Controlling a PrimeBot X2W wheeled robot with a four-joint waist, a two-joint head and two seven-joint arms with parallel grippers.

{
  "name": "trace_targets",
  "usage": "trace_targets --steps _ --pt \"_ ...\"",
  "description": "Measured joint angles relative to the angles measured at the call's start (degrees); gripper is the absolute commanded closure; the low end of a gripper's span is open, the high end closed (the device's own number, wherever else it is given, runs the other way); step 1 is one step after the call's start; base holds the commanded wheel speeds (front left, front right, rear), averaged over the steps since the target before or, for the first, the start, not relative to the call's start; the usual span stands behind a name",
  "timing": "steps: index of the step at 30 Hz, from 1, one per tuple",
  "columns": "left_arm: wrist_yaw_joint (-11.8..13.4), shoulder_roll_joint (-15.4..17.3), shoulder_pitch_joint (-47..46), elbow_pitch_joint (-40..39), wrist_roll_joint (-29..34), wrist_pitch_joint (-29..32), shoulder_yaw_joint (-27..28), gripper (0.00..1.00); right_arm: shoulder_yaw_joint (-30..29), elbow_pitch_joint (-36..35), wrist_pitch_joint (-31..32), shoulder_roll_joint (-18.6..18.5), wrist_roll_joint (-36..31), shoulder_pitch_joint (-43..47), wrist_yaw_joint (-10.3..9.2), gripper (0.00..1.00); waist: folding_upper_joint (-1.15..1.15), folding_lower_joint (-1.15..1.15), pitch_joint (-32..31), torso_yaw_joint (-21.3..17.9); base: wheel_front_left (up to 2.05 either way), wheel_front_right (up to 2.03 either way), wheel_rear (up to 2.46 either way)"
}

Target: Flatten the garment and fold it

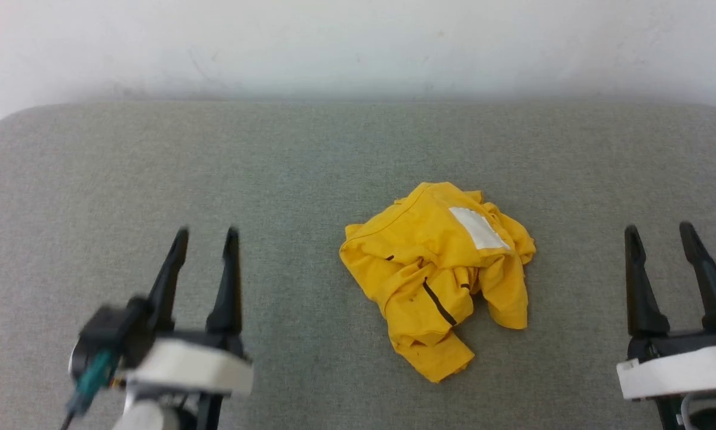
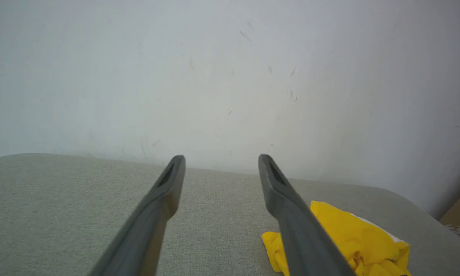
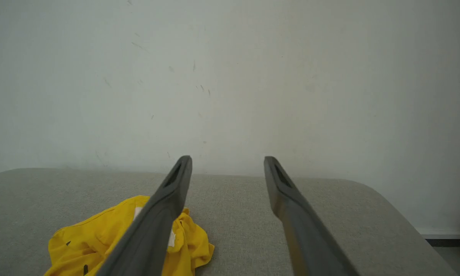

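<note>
Flanking garment (image 1: 435, 269): left tool (image 1: 207, 232), right tool (image 1: 658, 227)

Plain, bare test room or lab corner, going by a grey fabric-covered counter (image 1: 95, 179) with rounded corners, set against a white wall (image 1: 358, 42), scuffed and marked just behind the counter's far edge.

Left pincer (image 1: 207, 234) blurred — garment (image 1: 417, 251) print mostly crumpled from sight
</note>
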Motion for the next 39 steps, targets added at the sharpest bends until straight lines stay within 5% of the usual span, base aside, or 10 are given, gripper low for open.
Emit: trace_targets --steps 3,7,14,20,31,32,33,39 --pt "0.53 0.24 7.78 -3.75 1.82 -0.43 2.15 0.00 -0.36 1.16 0.00 0.02 -0.01 1.65 0.00 0.00 0.00 0.01 0.51 0.20 0.00 0.00 0.00" --pt "0.24 -3.72 12.96 -6.57 3.94 -0.47 5.06 0.00 -0.49 2.13 0.27 -0.01 -0.15 3.18 -0.01 0.00 0.00 0.00 0.58 0.75 0.00 0.00 0.00" --pt "-4.34 -8.45 13.54 -6.30 7.01 -0.48 6.98 0.00 5.08 3.59 7.39 -1.53 -1.96 0.39 0.03 0.00 0.00 0.01 1.18 1.77 0.00 0.00 0.00" --pt "-7.78 -11.49 11.21 -3.85 9.04 -0.49 7.01 0.00 8.35 11.61 14.84 -8.69 -0.86 -4.66 -0.01 0.00 0.00 0.01 2.59 3.51 0.00 0.00 0.00" --pt "-12.43 -16.03 10.12 0.85 11.31 -0.49 7.93 0.00 14.34 23.57 21.78 -11.61 3.34 -6.45 0.00 0.00 0.00 0.02 5.08 9.00 0.00 0.00 0.00" --pt "-12.77 -16.21 10.12 1.18 11.48 -0.48 8.13 0.00 14.30 23.98 21.68 -11.52 3.38 -6.79 0.00 0.88 0.00 0.01 5.19 9.42 0.00 0.00 0.00" --pt "-13.03 -16.40 10.12 1.47 11.70 -0.48 8.27 0.00 14.45 24.15 21.38 -11.46 3.48 -7.19 0.00 1.00 0.00 0.01 5.26 9.79 0.00 0.00 0.00" --pt "-13.79 -17.04 10.28 2.65 12.35 -0.48 9.55 0.00 14.89 22.90 20.26 -11.11 4.27 -8.32 0.00 1.00 0.00 0.02 4.75 9.73 0.00 0.00 0.00"
